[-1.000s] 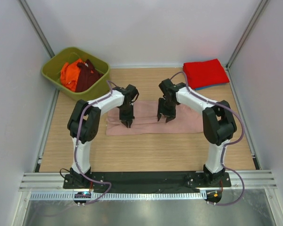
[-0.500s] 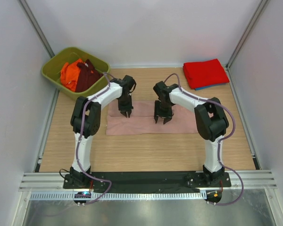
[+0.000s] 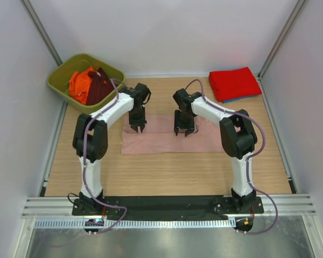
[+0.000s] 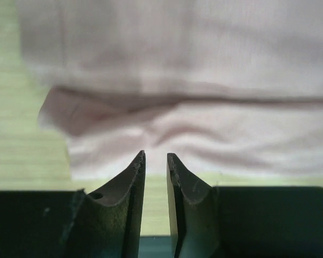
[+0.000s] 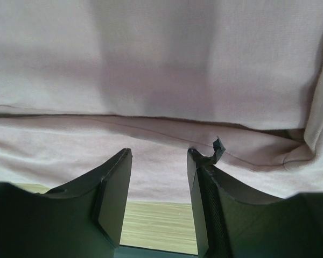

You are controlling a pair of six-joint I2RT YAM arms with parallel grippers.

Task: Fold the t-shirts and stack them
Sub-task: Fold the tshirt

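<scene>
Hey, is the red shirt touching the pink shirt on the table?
Apart. The top view shows bare table between the folded red shirt in the far right corner and the pink shirt mid-table.

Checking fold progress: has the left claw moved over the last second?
Yes. The left claw has shifted across the pink t-shirt, away from its near edge and toward the green bin.
</scene>
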